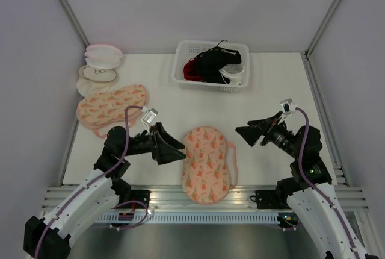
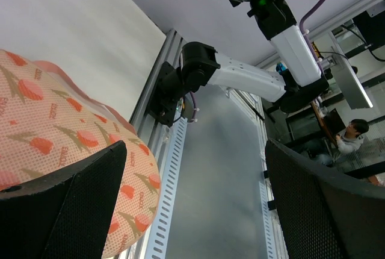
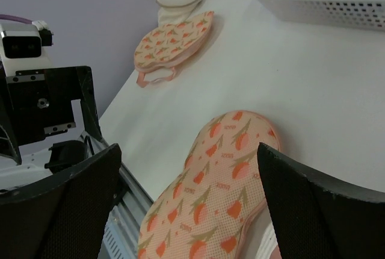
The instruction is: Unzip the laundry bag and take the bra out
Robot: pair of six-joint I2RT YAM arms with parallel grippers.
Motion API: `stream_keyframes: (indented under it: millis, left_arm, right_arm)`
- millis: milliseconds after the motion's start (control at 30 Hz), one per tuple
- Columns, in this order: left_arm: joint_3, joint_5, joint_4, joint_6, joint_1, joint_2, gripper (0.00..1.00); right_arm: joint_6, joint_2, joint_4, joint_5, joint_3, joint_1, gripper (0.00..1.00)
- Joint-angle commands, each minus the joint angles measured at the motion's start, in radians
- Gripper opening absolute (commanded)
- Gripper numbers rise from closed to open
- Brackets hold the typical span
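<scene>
While the bag (image 1: 207, 164) lies shut at the near middle of the desk (image 1: 271, 96), the bra unseen and presumably inside, unzipping looks unstarted. The left pincer (image 1: 175, 150) and right pincer (image 1: 246, 135) flank it, both wide and empty. Next comes finding the zip pull, which I can't spot. A twin bag (image 1: 111, 105), round cases (image 1: 99, 69) and a basket (image 1: 210, 66) sit farther off, blocking nothing.

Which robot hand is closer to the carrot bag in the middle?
Left. The left gripper sits open right beside the laundry bag, at its left edge. The right gripper, also open, hangs farther off past its upper right.
</scene>
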Motion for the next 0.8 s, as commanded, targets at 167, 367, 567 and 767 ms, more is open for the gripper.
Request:
stream_keyframes:
  millis: [167, 367, 567, 767]
  left_arm:
    - [-0.013, 0.004, 0.041, 0.036, -0.012, 0.137, 1.00]
    - [0.059, -0.077, -0.024, 0.130, -0.141, 0.281, 1.00]
    - [0.085, -0.198, -0.081, 0.183, -0.207, 0.314, 0.78]
    - [0.082, -0.211, -0.016, 0.237, -0.267, 0.493, 0.02]
  right_arm:
    - [0.072, -0.077, -0.030, -0.063, -0.071, 0.001, 0.98]
    - [0.048, -0.108, -0.103, -0.051, -0.073, 0.001, 0.98]
    - [0.010, -0.127, -0.172, -0.022, -0.034, 0.001, 0.98]
    - [0.032, -0.141, -0.140, -0.035, -0.056, 0.001, 0.83]
